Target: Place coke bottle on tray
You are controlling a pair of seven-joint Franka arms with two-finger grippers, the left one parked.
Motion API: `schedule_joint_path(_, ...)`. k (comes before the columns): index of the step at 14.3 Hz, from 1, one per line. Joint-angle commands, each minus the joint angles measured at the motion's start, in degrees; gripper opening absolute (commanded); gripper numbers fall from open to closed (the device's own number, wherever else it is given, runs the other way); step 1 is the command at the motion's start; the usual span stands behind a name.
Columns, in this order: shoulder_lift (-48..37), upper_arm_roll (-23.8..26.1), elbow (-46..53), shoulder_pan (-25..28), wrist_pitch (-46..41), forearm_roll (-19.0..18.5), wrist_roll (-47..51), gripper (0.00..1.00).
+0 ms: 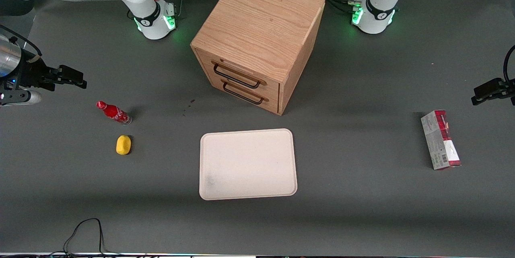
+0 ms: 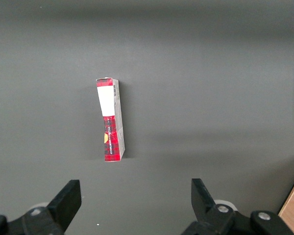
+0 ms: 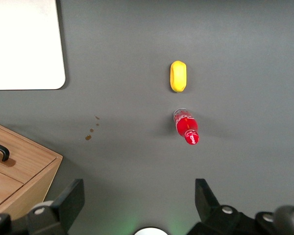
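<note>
The coke bottle (image 1: 113, 112), small and red with a red cap, stands upright on the grey table toward the working arm's end; it also shows in the right wrist view (image 3: 186, 128). The cream-beige tray (image 1: 247, 164) lies flat in front of the cabinet, nearer the front camera, with nothing on it; one corner shows in the right wrist view (image 3: 24, 44). My right gripper (image 1: 78, 79) hovers above the table, a little farther from the front camera than the bottle and apart from it. Its fingers stand wide open and empty (image 3: 139, 191).
A yellow oval lump (image 1: 123, 145) lies beside the bottle, nearer the front camera (image 3: 178, 76). The wooden drawer cabinet (image 1: 257, 36) stands mid-table (image 3: 14, 171). A red-and-grey carton (image 1: 440, 139) lies toward the parked arm's end (image 2: 110, 120). A black cable (image 1: 84, 230) lies at the near edge.
</note>
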Motion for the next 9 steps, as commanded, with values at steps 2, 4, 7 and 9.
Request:
schedule_joint_path(2,-3.05,-1.21,-0.96,-0.29,-3.69,-0.31,0.08,1.00)
schedule_joint_path(4,-6.91,-1.49,-5.69,-0.29,-3.52,-3.46,-1.23,1.00)
schedule_joint_path(7,-13.94,-6.29,-12.98,-0.21,-1.51,-5.77,-9.22,1.00)
schedule_joint_path(9,-19.38,-9.21,-20.35,-0.20,3.22,-6.55,-12.49,1.00)
